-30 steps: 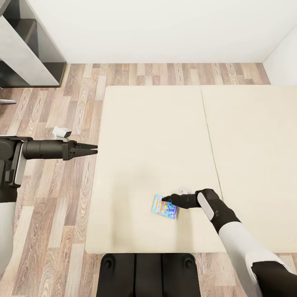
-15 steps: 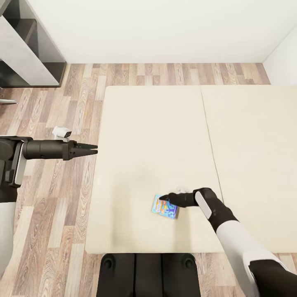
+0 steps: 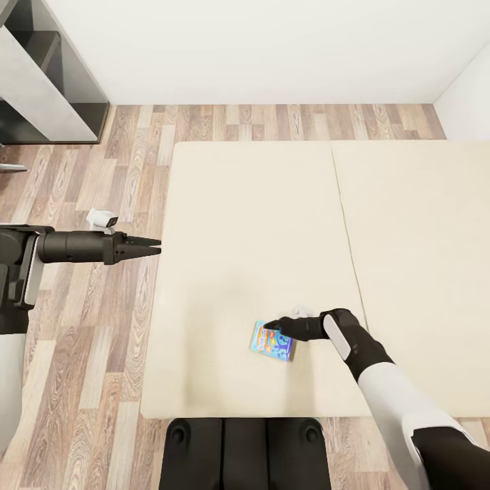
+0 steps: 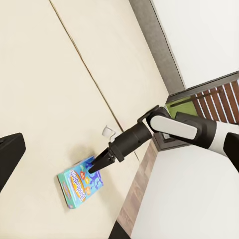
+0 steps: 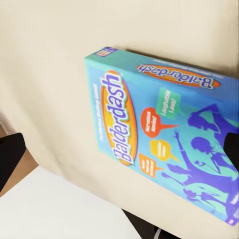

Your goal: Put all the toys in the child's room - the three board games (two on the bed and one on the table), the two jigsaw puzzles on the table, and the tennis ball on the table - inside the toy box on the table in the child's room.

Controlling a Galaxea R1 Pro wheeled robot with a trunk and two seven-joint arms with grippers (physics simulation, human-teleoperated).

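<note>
A small blue board game box [image 3: 273, 345] printed Balderdash [image 5: 159, 144] lies flat on the bed [image 3: 258, 204], near the front edge of the mattress's left half. My right gripper [image 3: 269, 327] hovers low over the box's far edge, open, with its fingers [image 5: 9, 157] wide apart and nothing between them. In the left wrist view the right gripper [image 4: 93, 168] points down at the box [image 4: 79, 183]. My left gripper [image 3: 155, 246] is held out level over the floor beside the bed's left edge, open and empty.
A dark open shelf unit with pale sides [image 3: 41, 75] stands at the far left against the white wall. Wood-plank floor [image 3: 88, 354] runs along the bed's left and far sides. The grey headboard [image 4: 154, 45] lines the bed's right end. My base [image 3: 245, 452] touches the bed's front.
My right gripper has edged slightly left over the box. The box, the left arm and the camera have not moved.
</note>
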